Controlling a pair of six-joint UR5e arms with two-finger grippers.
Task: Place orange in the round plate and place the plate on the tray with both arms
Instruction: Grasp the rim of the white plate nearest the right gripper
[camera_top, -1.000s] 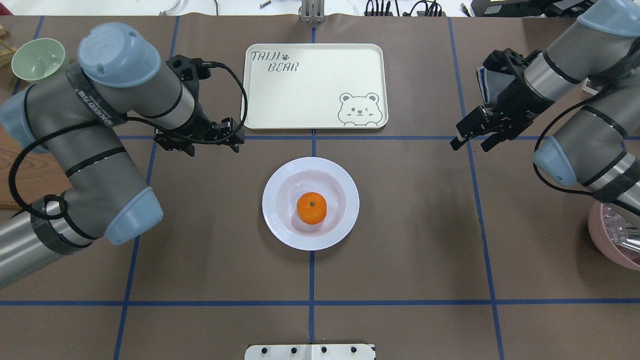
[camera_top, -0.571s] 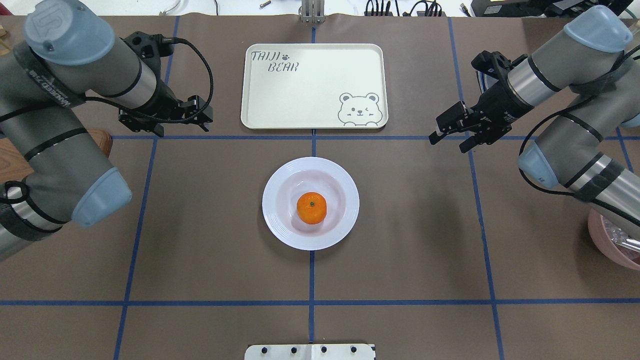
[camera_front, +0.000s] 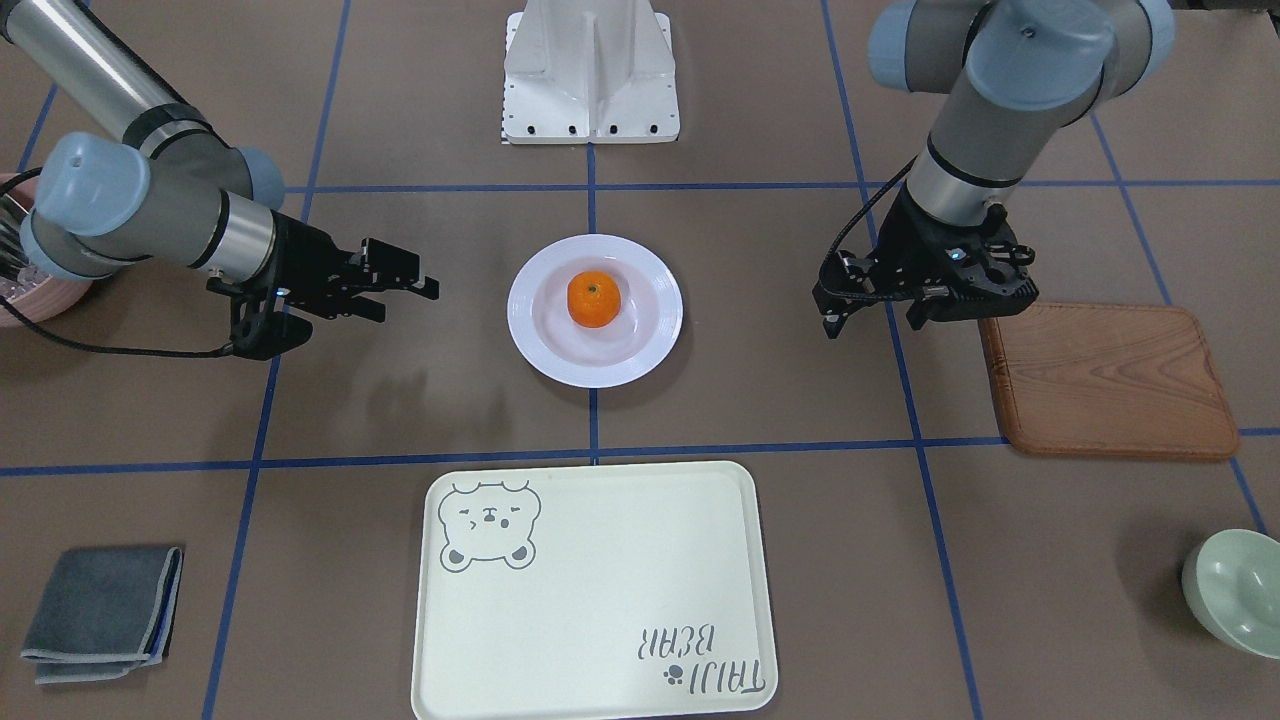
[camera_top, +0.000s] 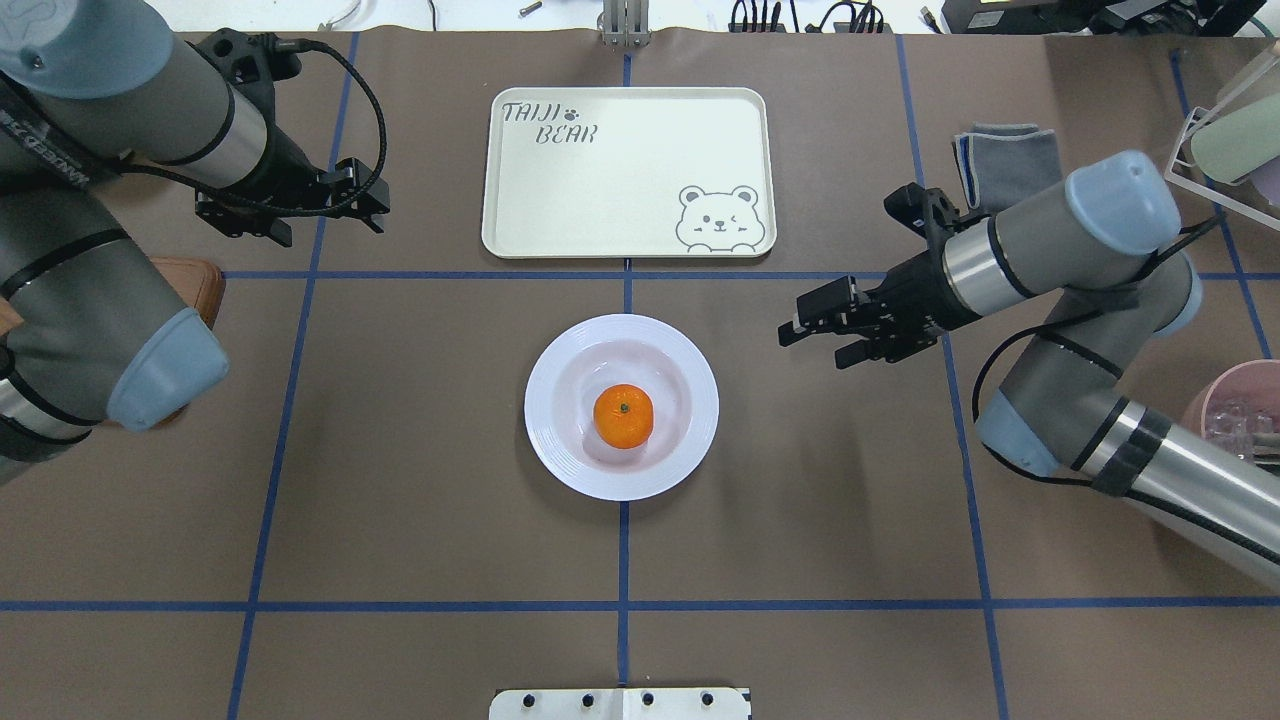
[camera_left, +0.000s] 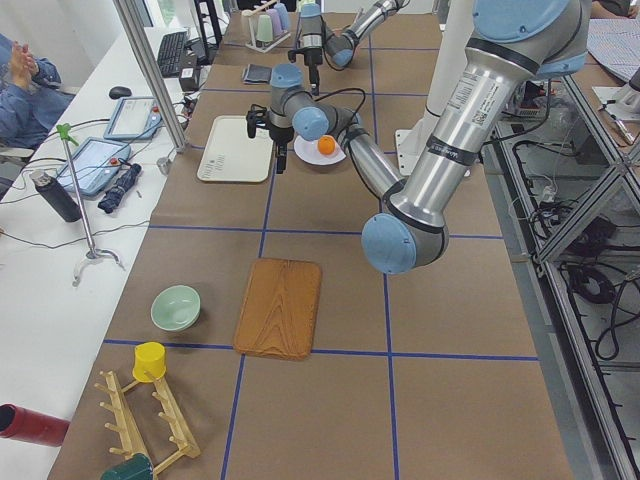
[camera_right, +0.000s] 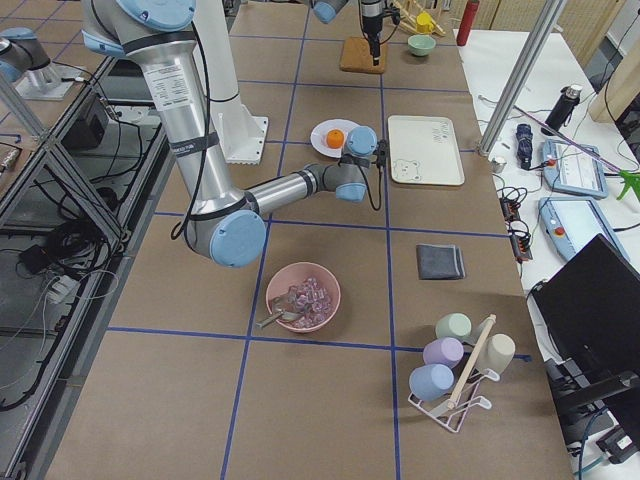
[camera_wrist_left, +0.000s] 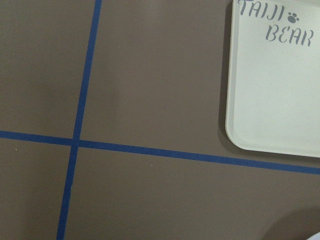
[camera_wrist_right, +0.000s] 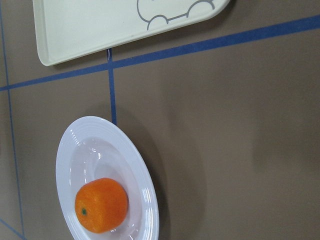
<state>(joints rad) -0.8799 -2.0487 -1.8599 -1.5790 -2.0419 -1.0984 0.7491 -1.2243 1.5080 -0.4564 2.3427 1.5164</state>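
Observation:
The orange (camera_top: 623, 416) (camera_front: 592, 299) lies in the middle of the round white plate (camera_top: 545, 440) (camera_front: 655, 330) at the table's centre. Beyond the plate lies the cream bear tray (camera_top: 627, 170) (camera_front: 600, 600), with nothing on it. My right gripper (camera_top: 812, 345) (camera_front: 405, 300) is open and hovers a short way off the plate's right side, pointing at it. My left gripper (camera_top: 378, 205) (camera_front: 826, 312) is open, farther off, left of the tray. The right wrist view shows the orange (camera_wrist_right: 100, 205), the plate's rim (camera_wrist_right: 145, 190) and a tray edge (camera_wrist_right: 100, 25); the left wrist view shows only a tray corner (camera_wrist_left: 275, 90).
A brown wooden board (camera_front: 1105, 380) lies under my left arm, with a pale green bowl (camera_front: 1235, 590) beyond it. A folded grey cloth (camera_top: 1005, 160) lies behind my right arm. A pink bowl (camera_top: 1235, 410) of utensils and a cup rack (camera_top: 1225, 130) stand at the far right.
My left gripper has drawn back to the left and away from the plate. My right gripper has swung in toward the plate's right side. The orange and plate have not moved.

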